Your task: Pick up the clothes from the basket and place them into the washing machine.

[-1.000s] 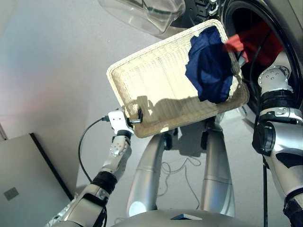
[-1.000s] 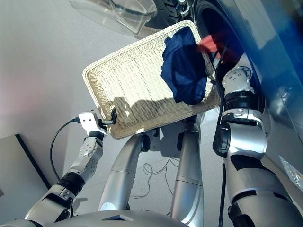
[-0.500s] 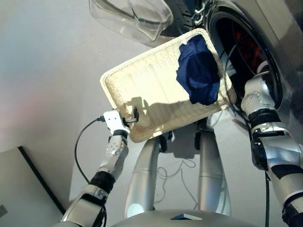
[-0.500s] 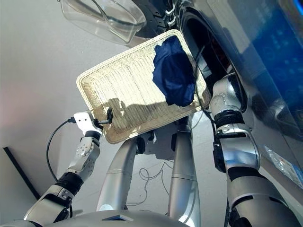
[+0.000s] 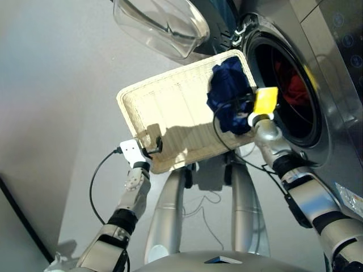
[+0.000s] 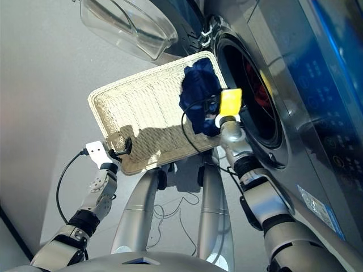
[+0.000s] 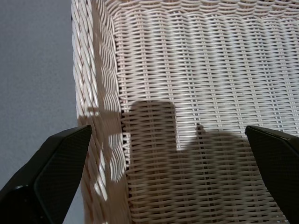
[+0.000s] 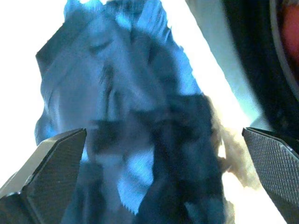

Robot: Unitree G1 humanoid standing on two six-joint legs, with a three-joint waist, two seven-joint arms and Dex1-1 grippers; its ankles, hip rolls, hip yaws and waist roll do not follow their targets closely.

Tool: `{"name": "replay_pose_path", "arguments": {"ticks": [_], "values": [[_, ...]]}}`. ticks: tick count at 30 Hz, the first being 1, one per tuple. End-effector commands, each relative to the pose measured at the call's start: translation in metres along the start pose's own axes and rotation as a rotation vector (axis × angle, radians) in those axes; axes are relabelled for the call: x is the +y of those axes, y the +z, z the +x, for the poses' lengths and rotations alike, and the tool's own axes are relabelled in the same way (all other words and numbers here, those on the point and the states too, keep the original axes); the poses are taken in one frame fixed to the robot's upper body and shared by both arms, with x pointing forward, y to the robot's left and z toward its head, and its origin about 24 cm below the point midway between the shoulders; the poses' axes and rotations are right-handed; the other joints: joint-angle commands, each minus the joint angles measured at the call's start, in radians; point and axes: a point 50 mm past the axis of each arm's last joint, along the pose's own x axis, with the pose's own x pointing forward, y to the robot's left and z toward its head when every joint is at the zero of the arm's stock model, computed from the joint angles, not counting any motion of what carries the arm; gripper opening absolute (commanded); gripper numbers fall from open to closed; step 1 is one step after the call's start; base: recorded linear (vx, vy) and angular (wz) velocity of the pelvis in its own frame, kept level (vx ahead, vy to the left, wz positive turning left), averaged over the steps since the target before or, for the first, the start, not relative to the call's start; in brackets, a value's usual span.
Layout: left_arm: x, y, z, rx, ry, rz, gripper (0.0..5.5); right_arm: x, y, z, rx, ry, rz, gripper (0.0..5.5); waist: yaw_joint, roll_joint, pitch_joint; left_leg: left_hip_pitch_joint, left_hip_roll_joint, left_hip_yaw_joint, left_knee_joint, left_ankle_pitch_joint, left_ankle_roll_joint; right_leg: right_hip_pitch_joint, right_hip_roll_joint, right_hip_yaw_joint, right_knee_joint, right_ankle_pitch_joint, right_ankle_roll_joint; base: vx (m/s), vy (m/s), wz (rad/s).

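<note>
You can see the basket (image 5: pixel 170 107) held up in front of the washing machine (image 5: pixel 317 85), its far right corner by the drum hole. The navy garment (image 5: pixel 229 99) lies bunched in that corner — its lower folds are lost behind the right gripper (image 5: pixel 243 109). The coral-red garment (image 5: pixel 290 85) shows only as a patch inside the dark drum; you won't make out a black one.

The head views show the left gripper (image 5: pixel 154 145) at the basket's near left corner, but only the left wrist view shows its fingers (image 7: pixel 51 172) spread wide, one on each side of the rim, gripping nothing. Likewise the right wrist view shows the right gripper's fingers (image 8: pixel 46 172) parted over the navy cloth, not yet closed. The panel's markings are too small for you to read.
</note>
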Motion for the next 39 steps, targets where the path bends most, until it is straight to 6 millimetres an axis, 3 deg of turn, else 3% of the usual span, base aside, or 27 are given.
{"name": "replay_pose_path", "arguments": {"ticks": [1, 6, 13, 14, 15, 24, 30, 35, 39], "values": [[-0.001, 0.027, 0.007, -0.120, -0.008, -0.015, 5.50, -0.008, 0.017, 0.008, -0.044, -0.069, 0.048, 5.50, 0.051, 0.018, 0.013, -0.037, -0.014, 0.012, -0.020, -0.006, 0.004, 0.013, 0.014, -0.023, -0.079, 0.021, 0.034, 0.000, 0.000, 0.000], [-0.015, 0.039, 0.008, -0.167, -0.068, -0.030, 5.50, -0.014, 0.033, 0.019, -0.034, -0.135, 0.096, 5.50, 0.083, 0.054, 0.040, -0.095, -0.031, 0.002, 0.030, -0.013, 0.010, -0.050, 0.001, -0.035, 0.006, -0.008, 0.031, -0.002, 0.014, 0.124], [-0.035, 0.053, 0.006, -0.211, -0.176, -0.058, 5.50, -0.030, 0.045, 0.025, -0.014, -0.221, 0.206, 5.50, 0.115, 0.088, 0.045, -0.157, -0.054, 0.008, 0.106, -0.041, 0.017, -0.126, -0.012, -0.032, 0.125, -0.053, 0.028, 0.006, 0.024, 0.135], [-0.038, 0.054, 0.006, -0.215, -0.192, -0.053, 5.50, -0.030, 0.047, 0.025, -0.020, -0.215, 0.204, 3.21, 0.116, 0.090, 0.044, -0.165, -0.057, 0.008, 0.115, -0.042, 0.017, -0.134, -0.012, -0.031, 0.136, -0.057, 0.025, 0.000, 0.000, 0.000], [-0.039, 0.055, 0.005, -0.214, -0.202, -0.055, 5.50, -0.032, 0.049, 0.026, -0.024, -0.217, 0.204, 0.00, 0.117, 0.093, 0.041, -0.167, -0.059, 0.008, 0.116, -0.042, 0.017, -0.139, -0.013, -0.029, 0.141, -0.059, 0.025, 0.000, 0.000, 0.000], [-0.032, 0.046, 0.002, -0.174, -0.187, -0.020, 5.50, -0.025, 0.058, 0.025, -0.097, -0.202, 0.300, 0.00, 0.111, 0.083, 0.003, -0.141, -0.056, 0.022, 0.085, -0.042, 0.018, -0.124, -0.010, -0.022, 0.112, -0.052, 0.022, 0.000, 0.000, 0.000], [-0.023, 0.036, 0.002, -0.147, -0.137, -0.035, 5.50, -0.024, 0.078, 0.013, -0.328, -0.174, 0.716, 0.00, 0.082, 0.084, -0.007, -0.059, -0.043, 0.037, 0.013, -0.032, 0.010, -0.045, -0.008, -0.004, 0.031, -0.031, 0.032, 0.018, 0.006, -0.013], [-0.018, 0.029, -0.003, -0.129, -0.137, -0.045, 5.50, -0.045, 0.107, -0.002, -0.580, -0.178, 0.962, 0.00, 0.068, 0.100, -0.013, 0.001, -0.046, 0.052, -0.036, -0.024, 0.011, 0.008, 0.002, 0.013, -0.032, -0.014, 0.041, 0.018, 0.034, -0.188], [-0.015, 0.020, -0.007, -0.093, -0.138, -0.042, 5.50, -0.079, 0.133, -0.019, -0.782, -0.250, 0.998, 0.00, 0.057, 0.111, -0.020, 0.030, -0.042, 0.069, -0.053, -0.028, 0.016, 0.025, 0.010, 0.035, -0.057, -0.004, 0.048, 0.009, 0.021, -0.120]]}}
